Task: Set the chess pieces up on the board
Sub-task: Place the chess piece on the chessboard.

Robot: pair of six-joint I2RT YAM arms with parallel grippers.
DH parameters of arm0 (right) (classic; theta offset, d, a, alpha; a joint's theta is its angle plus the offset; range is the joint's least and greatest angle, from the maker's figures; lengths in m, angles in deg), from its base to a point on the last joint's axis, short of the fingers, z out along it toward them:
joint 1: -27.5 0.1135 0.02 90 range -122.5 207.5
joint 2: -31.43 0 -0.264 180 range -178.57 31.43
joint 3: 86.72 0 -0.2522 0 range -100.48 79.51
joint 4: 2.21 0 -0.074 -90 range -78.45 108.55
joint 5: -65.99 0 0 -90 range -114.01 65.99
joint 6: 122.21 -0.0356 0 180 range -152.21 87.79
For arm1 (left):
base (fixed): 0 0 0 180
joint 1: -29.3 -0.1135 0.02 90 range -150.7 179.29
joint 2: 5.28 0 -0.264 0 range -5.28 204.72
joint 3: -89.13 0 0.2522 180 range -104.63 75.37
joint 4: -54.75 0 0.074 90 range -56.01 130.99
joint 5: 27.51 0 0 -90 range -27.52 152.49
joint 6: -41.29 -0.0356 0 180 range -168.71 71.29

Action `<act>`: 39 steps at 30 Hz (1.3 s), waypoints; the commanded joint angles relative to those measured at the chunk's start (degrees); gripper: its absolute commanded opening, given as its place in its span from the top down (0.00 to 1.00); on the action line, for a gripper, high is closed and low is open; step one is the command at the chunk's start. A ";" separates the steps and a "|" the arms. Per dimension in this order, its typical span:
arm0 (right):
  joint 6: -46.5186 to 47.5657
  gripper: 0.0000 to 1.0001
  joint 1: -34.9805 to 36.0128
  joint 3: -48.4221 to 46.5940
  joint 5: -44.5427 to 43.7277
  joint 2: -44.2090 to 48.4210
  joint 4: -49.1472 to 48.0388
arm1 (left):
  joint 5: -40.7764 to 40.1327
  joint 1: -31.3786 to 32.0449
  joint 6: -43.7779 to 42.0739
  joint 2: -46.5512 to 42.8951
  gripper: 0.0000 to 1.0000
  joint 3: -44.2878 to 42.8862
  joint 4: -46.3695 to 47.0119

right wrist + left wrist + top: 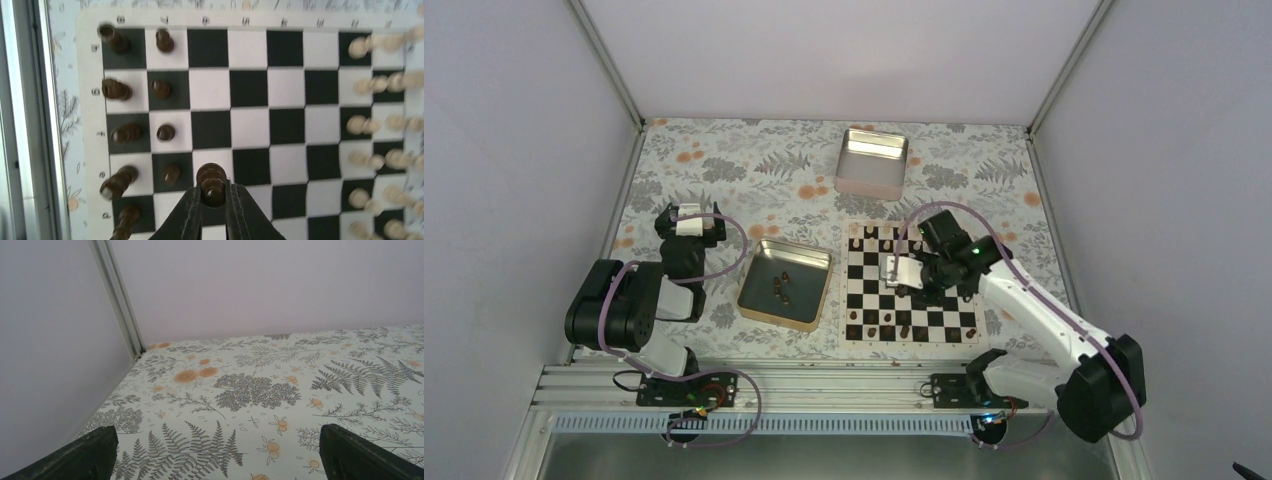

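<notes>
Floral cloth [724, 170] under checkered board [250, 85]; right tool [215, 194] pinches a dark-brown knobbed piece [211, 176].

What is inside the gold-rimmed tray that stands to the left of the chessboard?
A few dark brown chess pieces lie near the middle of the gold-rimmed tray. They are too small to count exactly. Nothing covers the tray, so its whole floor is in view.

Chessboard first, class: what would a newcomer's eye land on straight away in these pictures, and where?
The right gripper stands out, shut on a dark chess piece above the black-and-white board, near its dark-piece edge. Pale pieces line the opposite edge, and a gold tray left of the board holds a few more dark pieces.
</notes>
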 commanded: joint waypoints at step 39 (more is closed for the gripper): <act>26.46 0.86 -22.21 17.95 3.72 11.54 8.16 | 0.29 0.75 -0.57 0.79 0.00 -0.14 2.69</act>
